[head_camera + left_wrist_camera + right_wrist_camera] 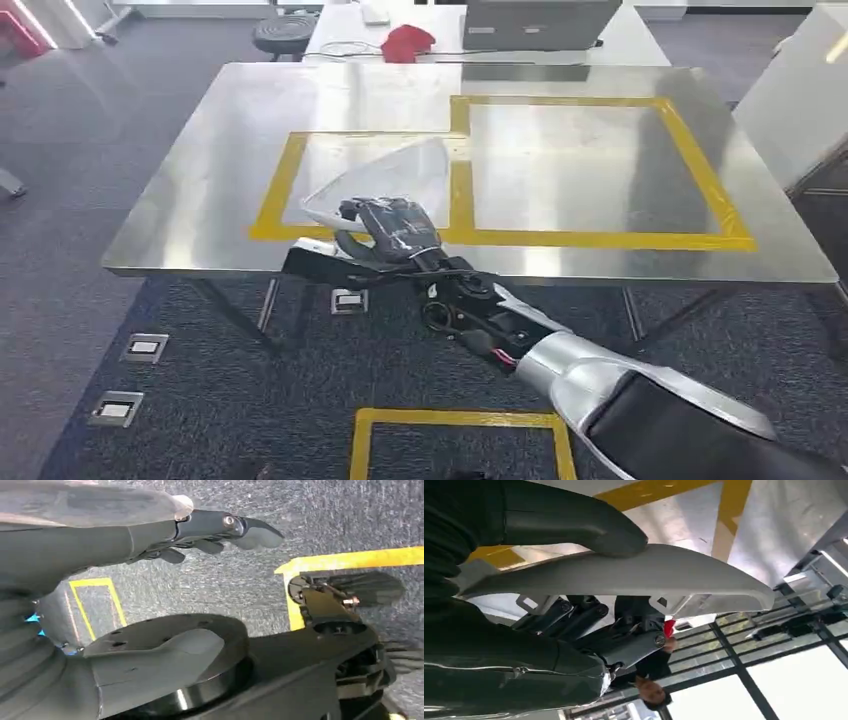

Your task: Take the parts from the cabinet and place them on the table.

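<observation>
A pale grey curved plastic part (385, 180) is gripped by my right hand (392, 232) at the front edge of the steel table (600, 255). The part reaches out over the left yellow-taped rectangle (272, 195); whether it touches the tabletop I cannot tell. In the right wrist view the thumb (589, 525) presses on one face of the part (639, 577) and the darker fingers (574, 617) clamp the other face. My left hand (210, 532) hangs over the carpet, fingers apart and holding nothing.
A second, larger yellow-taped rectangle (700, 170) lies to the right on the table. Behind it stand a laptop (540, 20) and a red cloth (407, 42) on another desk. A white cabinet (800, 100) is at the right. A yellow floor square (460, 420) and floor sockets (145, 347) lie below.
</observation>
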